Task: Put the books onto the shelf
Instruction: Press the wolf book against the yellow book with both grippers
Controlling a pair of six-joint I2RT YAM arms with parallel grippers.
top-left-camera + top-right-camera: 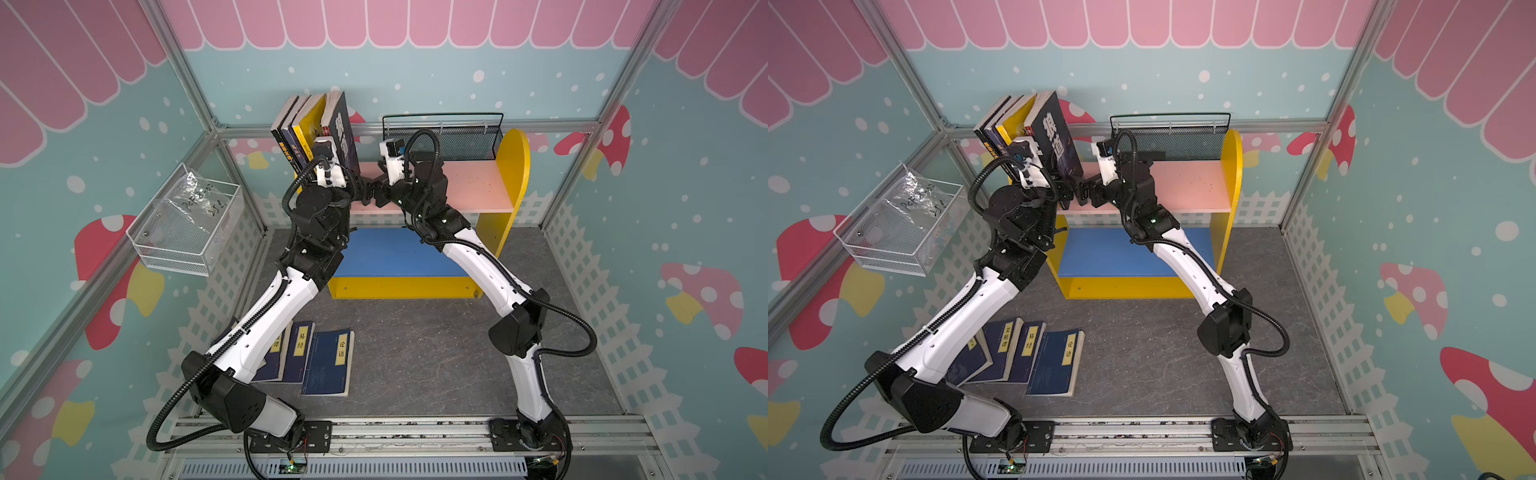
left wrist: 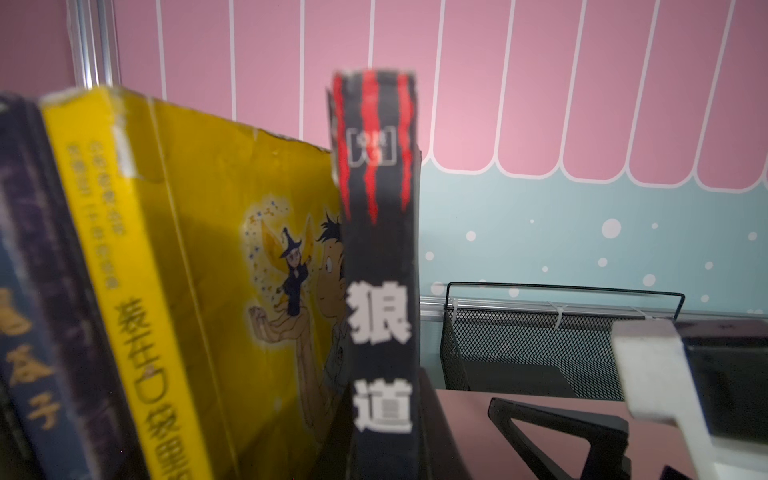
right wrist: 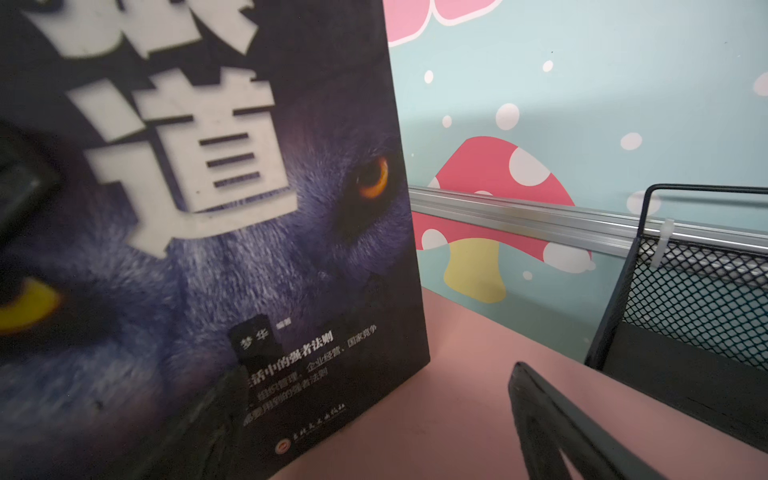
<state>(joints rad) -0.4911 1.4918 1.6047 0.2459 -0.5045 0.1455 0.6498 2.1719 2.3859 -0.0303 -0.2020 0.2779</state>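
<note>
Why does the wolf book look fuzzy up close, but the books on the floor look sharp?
Right wrist view: the wolf book sits so near the lens that its big letters blur, its small print less so; left wrist view: the yellow book is soft too; both top views: the floor books are crisp.

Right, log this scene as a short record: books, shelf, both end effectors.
pink board: four books upright at its left end, wolf book outermost
floor: four navy books lying flat by the left arm
left end effector: shut, at the wolf book's foot; grip unclear
right end effector: open, one finger at the wolf book's cover
basket: black mesh, at the pink board's back
</note>
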